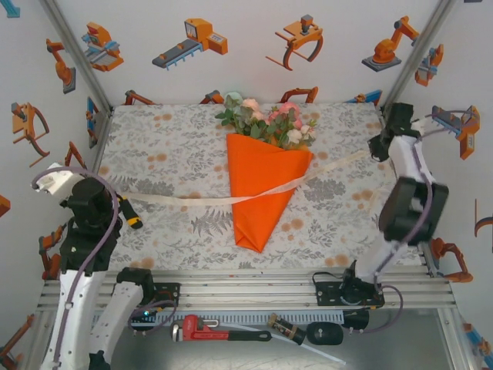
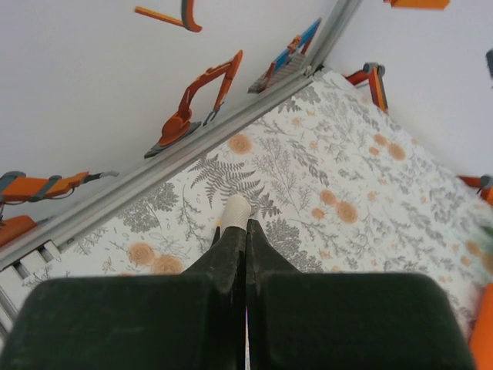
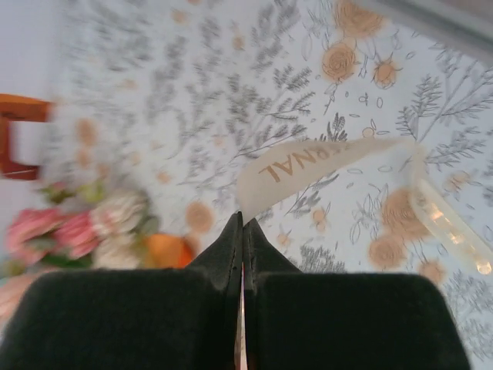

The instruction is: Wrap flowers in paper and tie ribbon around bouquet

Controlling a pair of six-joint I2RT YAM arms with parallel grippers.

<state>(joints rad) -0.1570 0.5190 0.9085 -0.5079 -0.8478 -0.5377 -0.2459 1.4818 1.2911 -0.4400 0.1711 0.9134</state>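
The bouquet [image 1: 266,181] lies mid-surface [image 1: 169,131], with its blooms toward the far wall and its orange point toward the arms. The ribbon [image 1: 192,200] runs across it. The left tool [image 2: 245,227] is clamped on one ribbon end and the right tool [image 3: 243,223] on the other.

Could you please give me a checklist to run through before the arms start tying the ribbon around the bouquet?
1. Left tool shut on one end of the ribbon: ok, a cream tip pokes out in front.
2. Right tool shut on the other end: ok, the printed strip runs out from it.
3. Paper wrapped around the flowers: ok, blooms stick out of the cone's wide end.
4. Ribbon lies across the paper: ok, over its middle.
5. Ribbon looped round the cone: not ok, it only lies on top.
6. Ribbon free of twists: cannot tell.
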